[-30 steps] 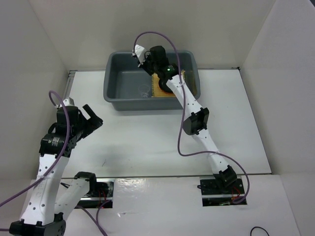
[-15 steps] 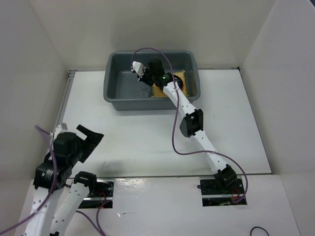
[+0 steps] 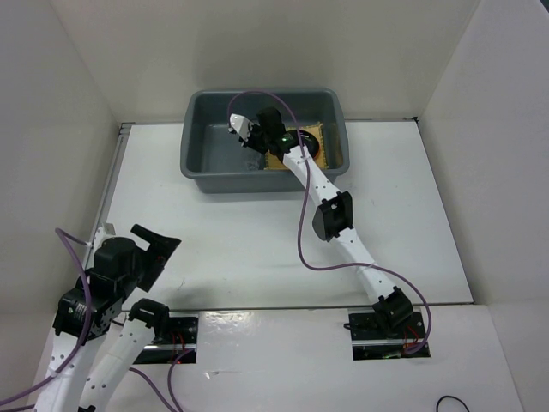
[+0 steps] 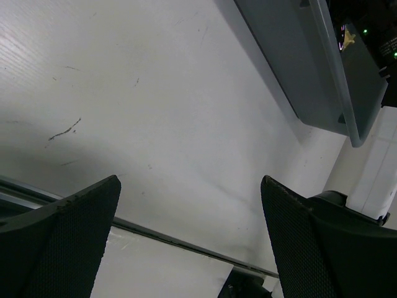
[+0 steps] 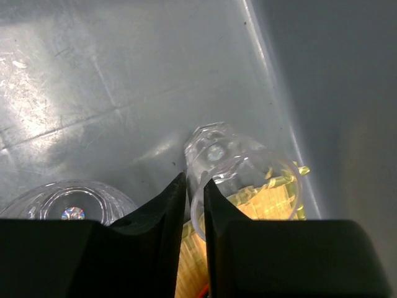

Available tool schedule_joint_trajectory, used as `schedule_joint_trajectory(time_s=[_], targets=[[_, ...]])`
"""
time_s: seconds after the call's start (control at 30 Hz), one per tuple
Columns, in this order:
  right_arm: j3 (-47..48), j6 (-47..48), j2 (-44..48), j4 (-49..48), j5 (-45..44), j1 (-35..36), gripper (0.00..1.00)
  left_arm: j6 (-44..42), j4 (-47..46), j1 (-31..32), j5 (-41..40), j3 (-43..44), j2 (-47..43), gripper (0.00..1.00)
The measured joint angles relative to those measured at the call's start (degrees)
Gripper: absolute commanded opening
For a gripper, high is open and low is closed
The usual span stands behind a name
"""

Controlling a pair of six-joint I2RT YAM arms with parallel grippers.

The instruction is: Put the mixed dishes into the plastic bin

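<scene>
The grey plastic bin (image 3: 189, 137) stands at the back of the table. My right gripper (image 3: 256, 144) reaches down into it. In the right wrist view it (image 5: 194, 183) is shut on the rim wall of a clear cup (image 5: 242, 174), which is tilted just above the bin floor (image 5: 93, 74). The second clear cup (image 5: 71, 208) stands on the bin floor to the left. The tan bamboo mat (image 3: 333, 153) lies in the bin's right half and shows through the held cup (image 5: 273, 205). The black plate (image 3: 312, 146) sits on it. The orange plate is hidden. My left gripper (image 3: 159, 245) is open and empty.
White walls enclose the table on three sides. In the left wrist view the open fingers (image 4: 80, 211) hang over the bare white table, with the bin's outer wall (image 4: 291, 62) far off at the upper right. A purple cable loops over the bin.
My left arm has pulled back towards the near left corner, still open. My right gripper has moved lower into the bin with the cup.
</scene>
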State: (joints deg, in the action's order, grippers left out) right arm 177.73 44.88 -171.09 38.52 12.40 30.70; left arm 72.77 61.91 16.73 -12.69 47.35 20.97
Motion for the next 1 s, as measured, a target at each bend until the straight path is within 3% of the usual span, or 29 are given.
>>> schedule_joint_trajectory(time_s=[0.5,0.67,0.77,0.87,1.0], targets=[[0.0,0.1,0.0,-3.4,0.0,0.0,0.44,1.2,0.3,0.1,-0.6,0.0,-0.6,1.0],[0.0,-1.8,1.4,-4.4,-0.1,0.0,0.58,1.2,0.3,0.1,-0.8,-0.1,-1.5,1.0],[0.0,-5.2,4.3,-4.5,-0.2,-0.4,0.77,1.2,0.3,0.1,-1.3,-0.2,-1.9,1.0],[0.0,-10.8,9.8,-4.4,-1.2,-0.7,0.87,1.2,0.3,0.1,-2.6,-0.1,-2.0,1.0],[0.0,-17.1,19.5,-3.3,-5.9,-2.1,0.91,-0.3,-0.1,0.1,-6.1,2.5,-0.1,1.0]])
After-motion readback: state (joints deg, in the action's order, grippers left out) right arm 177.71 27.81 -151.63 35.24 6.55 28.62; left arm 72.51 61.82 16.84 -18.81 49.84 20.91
